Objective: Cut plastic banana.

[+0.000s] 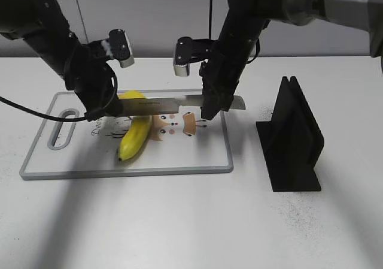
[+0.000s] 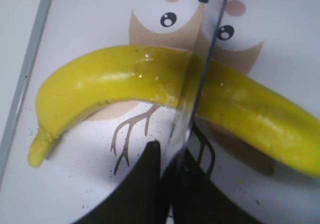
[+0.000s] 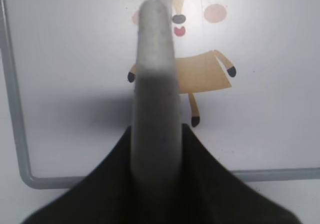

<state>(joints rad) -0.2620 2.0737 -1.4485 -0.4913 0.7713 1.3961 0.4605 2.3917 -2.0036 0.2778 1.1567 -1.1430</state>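
The plastic banana point(image 1: 136, 136) is glossy yellow and lies on the white cutting board point(image 1: 179, 155). A silver knife point(image 1: 161, 105) runs level across the banana's far part. My left gripper point(image 1: 102, 110) is shut on the blade's tip end. My right gripper point(image 1: 212, 110) is shut on the grey handle. In the left wrist view the blade point(image 2: 200, 84) stands edge-on over the banana point(image 2: 110, 79), with the jaws point(image 2: 172, 156) closed on it. In the right wrist view the handle point(image 3: 155, 84) sits between the jaws point(image 3: 156, 149). I cannot tell whether the blade is pressing into the banana.
A black knife stand point(image 1: 293, 143) stands upright on the table to the right of the board. The board has a grey rim, a handle slot point(image 1: 63, 128) at its left end and a cartoon print point(image 3: 200, 74).
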